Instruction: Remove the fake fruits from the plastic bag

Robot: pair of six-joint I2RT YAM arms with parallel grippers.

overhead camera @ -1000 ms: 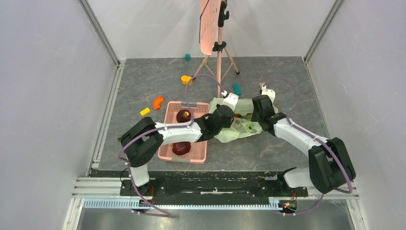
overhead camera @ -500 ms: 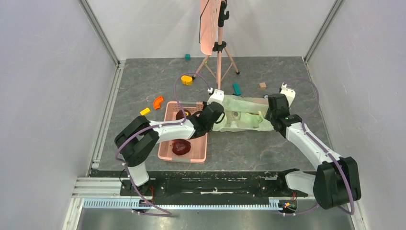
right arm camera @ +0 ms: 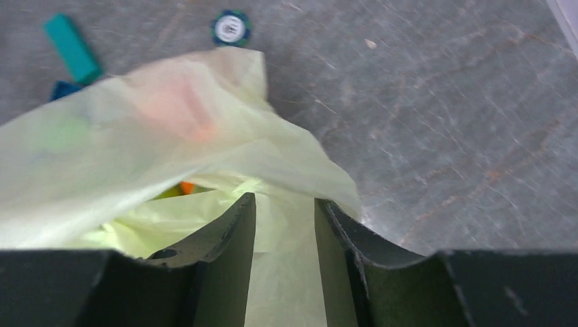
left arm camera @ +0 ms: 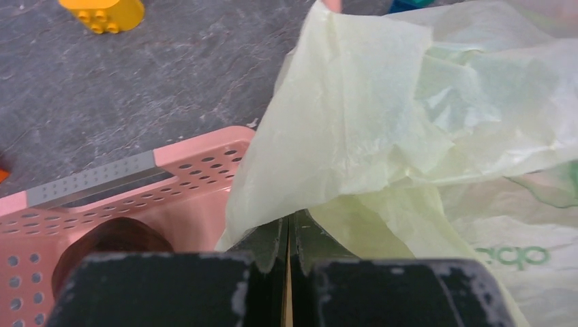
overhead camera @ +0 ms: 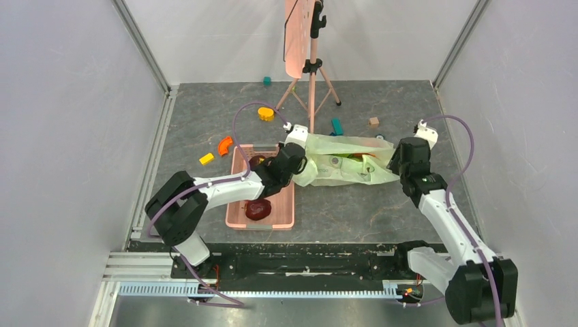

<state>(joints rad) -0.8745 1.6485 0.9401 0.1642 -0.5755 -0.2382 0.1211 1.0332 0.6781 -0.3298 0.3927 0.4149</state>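
The pale-green plastic bag (overhead camera: 341, 160) lies stretched out between my two grippers. My left gripper (overhead camera: 300, 160) is shut on the bag's left edge (left arm camera: 382, 116), beside the pink basket (overhead camera: 234, 197); its jaws are pressed together (left arm camera: 287, 225). My right gripper (overhead camera: 394, 163) is at the bag's right end. Its jaws stand apart (right arm camera: 285, 204) with bag film (right arm camera: 136, 136) lying between and over them. Inside the bag an orange fruit (right arm camera: 187, 187) shows at the opening. A red-orange patch (overhead camera: 362, 159) and a green one show through the film. The other fruits are hidden.
Two dark maroon fruits (overhead camera: 257, 209) lie in the basket. A tripod stand (overhead camera: 311, 75) with a pink board stands behind the bag. Small blocks lie around: yellow (overhead camera: 266, 114), orange (overhead camera: 225, 144), teal (overhead camera: 337, 127), brown (overhead camera: 373, 122). A round token (right arm camera: 232, 27) lies past the bag.
My right gripper has moved right and my left gripper has moved left and farther away. The bag went from a crumpled heap to a long stretched shape between them.
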